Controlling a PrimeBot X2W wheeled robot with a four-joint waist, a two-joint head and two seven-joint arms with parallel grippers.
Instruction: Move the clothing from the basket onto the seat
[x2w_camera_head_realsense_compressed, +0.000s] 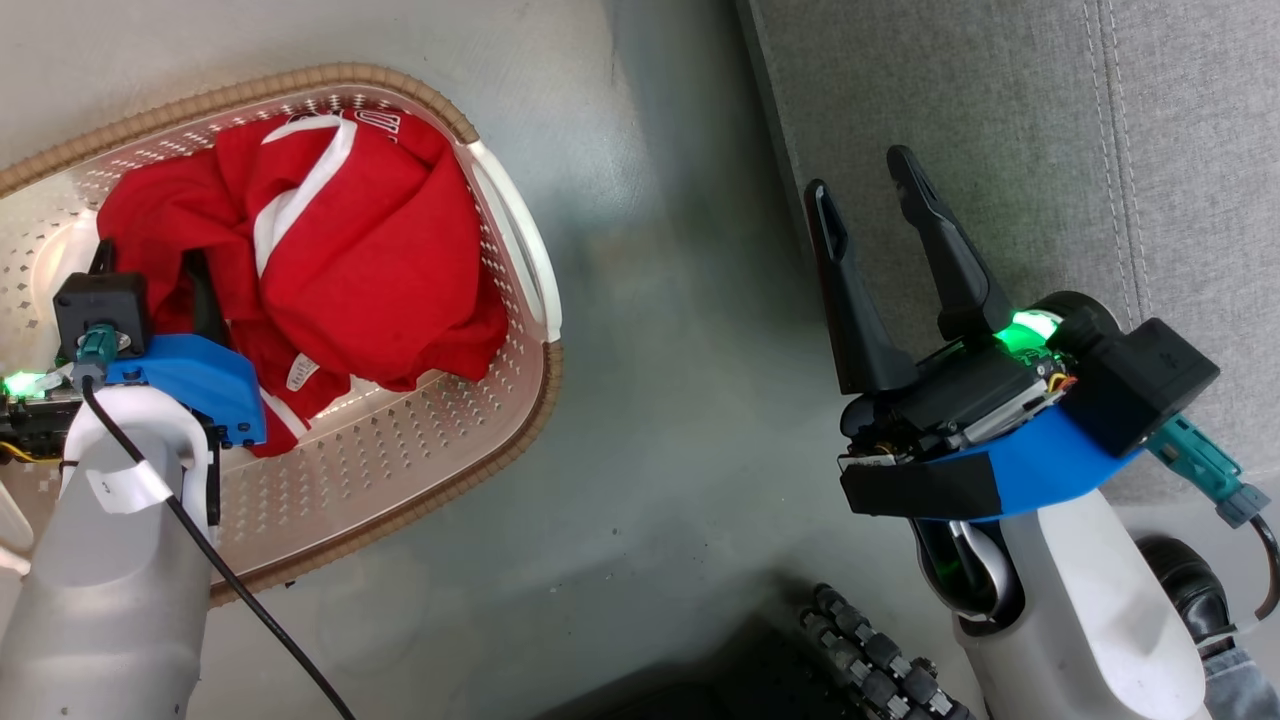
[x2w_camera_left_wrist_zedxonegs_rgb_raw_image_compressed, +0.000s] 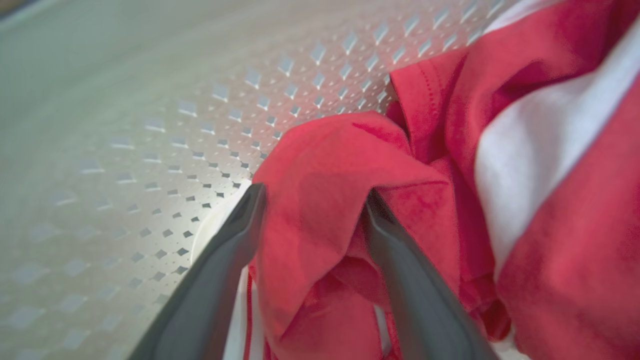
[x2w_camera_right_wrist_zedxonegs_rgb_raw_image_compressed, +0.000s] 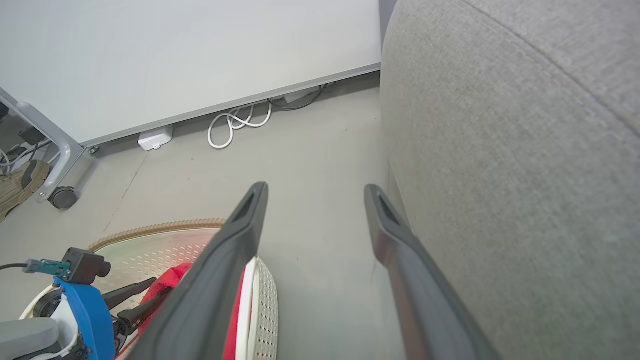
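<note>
Clothing (x2w_camera_head_realsense_compressed: 340, 250) lies heaped in the basket (x2w_camera_head_realsense_compressed: 400, 450), red with white stripes, bunched against the side with the white handle (x2w_camera_head_realsense_compressed: 520, 250). The left gripper (x2w_camera_left_wrist_zedxonegs_rgb_raw_image_compressed: 312, 195) is down inside the basket, its jaws spread wide on either side of a raised red fold and not closed on it. The right gripper (x2w_camera_head_realsense_compressed: 862, 172) hangs beside the rounded edge of the seat (x2w_camera_head_realsense_compressed: 1000, 120), jaws apart and holding nothing. Between the basket's rim and the seat runs a strip of bare grey floor (x2w_camera_head_realsense_compressed: 660, 300). The right wrist view shows a pale wall panel (x2w_camera_right_wrist_zedxonegs_rgb_raw_image_compressed: 175, 60) beyond, white cable (x2w_camera_right_wrist_zedxonegs_rgb_raw_image_compressed: 235, 125) coiled at its foot and a caster (x2w_camera_right_wrist_zedxonegs_rgb_raw_image_compressed: 64, 197) nearby.
</note>
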